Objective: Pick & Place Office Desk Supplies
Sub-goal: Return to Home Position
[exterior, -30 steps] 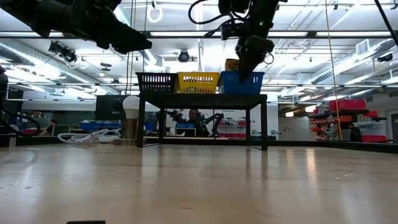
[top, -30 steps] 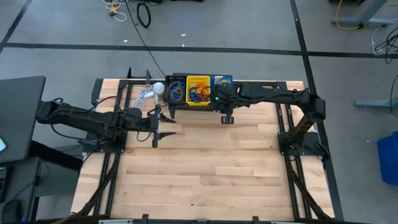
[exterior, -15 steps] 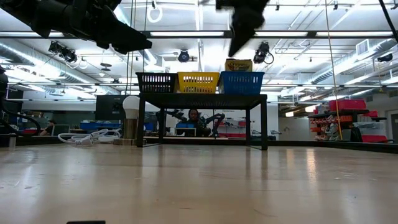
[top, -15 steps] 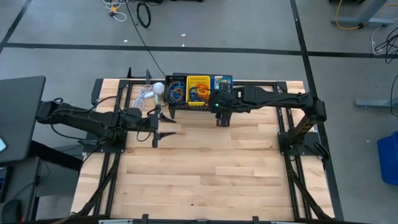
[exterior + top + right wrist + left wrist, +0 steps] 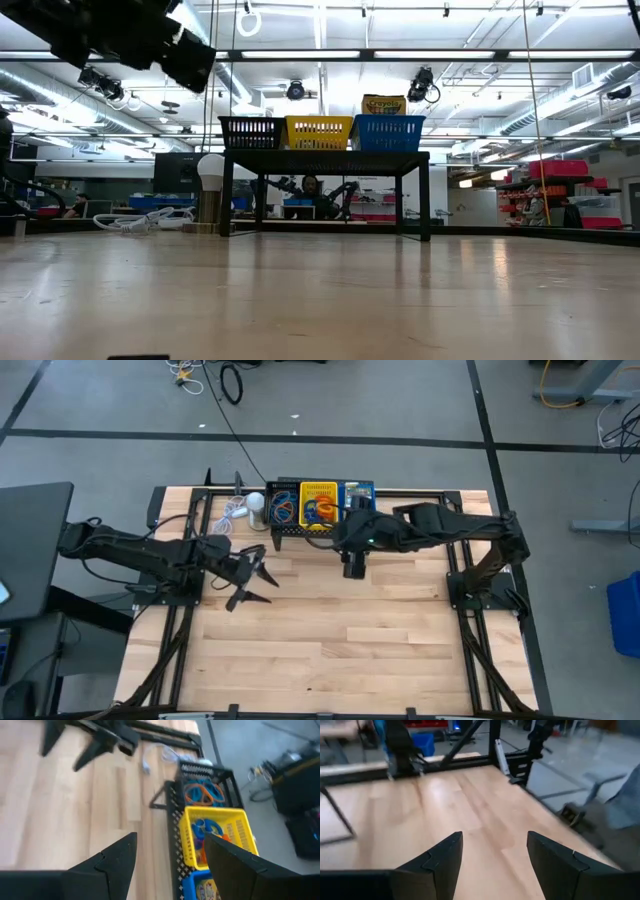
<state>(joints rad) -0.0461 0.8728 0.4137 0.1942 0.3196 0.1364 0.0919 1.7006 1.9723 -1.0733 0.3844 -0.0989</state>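
The left hand (image 5: 250, 574) is hanging over the left part of the bench (image 5: 330, 650). Its two fingers (image 5: 445, 865) are standing wide apart, and nothing is between them. The right hand (image 5: 352, 566) is hanging over the bench just on the near side of the stand (image 5: 325, 158). Its fingers (image 5: 116, 860) are apart too, and they are holding nothing.

The stand is sitting at the far edge of the bench. Three trays are sitting side by side on top of it. The black tray (image 5: 250, 132) is sitting on the left, and blue and orange bands (image 5: 202, 794) are lying in it. The yellow tray (image 5: 318, 132) is sitting in the middle, and more bands are lying in that one. The blue tray (image 5: 388, 132) is sitting on the right, and a crayon box (image 5: 384, 104) is poking up over its rim.

A white round thing (image 5: 211, 168) is standing on the bench just left of the stand. A white cord (image 5: 140, 222) is lying in loops farther to the left.
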